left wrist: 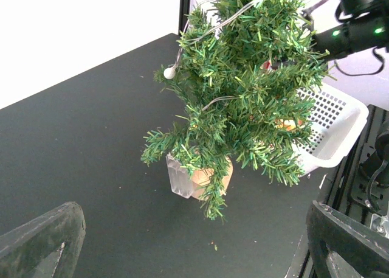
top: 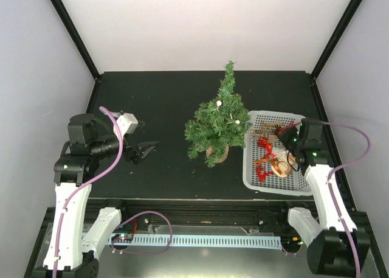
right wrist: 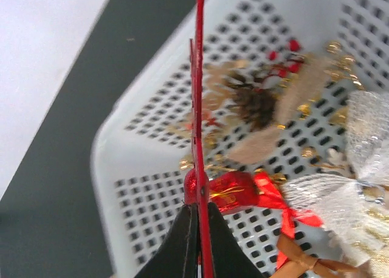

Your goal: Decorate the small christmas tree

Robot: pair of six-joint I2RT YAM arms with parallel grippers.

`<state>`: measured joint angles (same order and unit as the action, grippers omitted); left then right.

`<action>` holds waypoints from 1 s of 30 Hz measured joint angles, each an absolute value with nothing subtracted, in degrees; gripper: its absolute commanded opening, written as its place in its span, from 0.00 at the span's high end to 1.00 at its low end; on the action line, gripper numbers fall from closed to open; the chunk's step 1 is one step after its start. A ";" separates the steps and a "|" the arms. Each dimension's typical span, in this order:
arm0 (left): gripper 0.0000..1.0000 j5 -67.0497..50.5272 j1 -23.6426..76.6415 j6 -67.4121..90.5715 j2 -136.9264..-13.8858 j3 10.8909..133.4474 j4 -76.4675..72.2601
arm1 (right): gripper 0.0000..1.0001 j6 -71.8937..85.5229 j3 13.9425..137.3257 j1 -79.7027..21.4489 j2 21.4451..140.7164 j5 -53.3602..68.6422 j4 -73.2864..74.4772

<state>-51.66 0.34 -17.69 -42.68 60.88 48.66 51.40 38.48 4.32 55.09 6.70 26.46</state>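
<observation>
Small christmas tree (top: 217, 123) upright; left fingers (top: 146, 149) spread; right fingers (right wrist: 196, 241) pinching flat red ornament (right wrist: 199, 95)

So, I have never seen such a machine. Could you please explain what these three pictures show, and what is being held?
Two white robot arms are bolted at the near edge of a black table. One picture looks down from above; the other two come from a camera on each wrist. On the table stand a small bushy green Christmas tree with a tan wooden base, and beside it a white perforated plastic basket full of ornaments: red and silvery bows, a pine cone. The left pincer is open and empty, pointing at the tree. The right pincer, above the basket, is closed on a thin flat red ornament, seen edge-on.
</observation>
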 measured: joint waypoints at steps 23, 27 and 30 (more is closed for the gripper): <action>0.01 -51.03 0.32 -18.00 -45.54 60.55 48.40 | 0.99 14.83 86.13 -23.62 56.71 0.03 36.14; 0.01 -50.68 0.32 -18.44 -46.39 60.60 48.47 | 0.99 13.74 95.31 -23.97 61.36 2.00 37.08; 0.01 -50.57 0.32 -18.76 -46.61 60.60 48.51 | 0.99 13.78 100.66 -24.49 64.23 5.30 37.30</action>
<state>-50.57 0.32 -18.76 -46.61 60.60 48.51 13.78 100.66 -24.49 64.23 5.30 37.30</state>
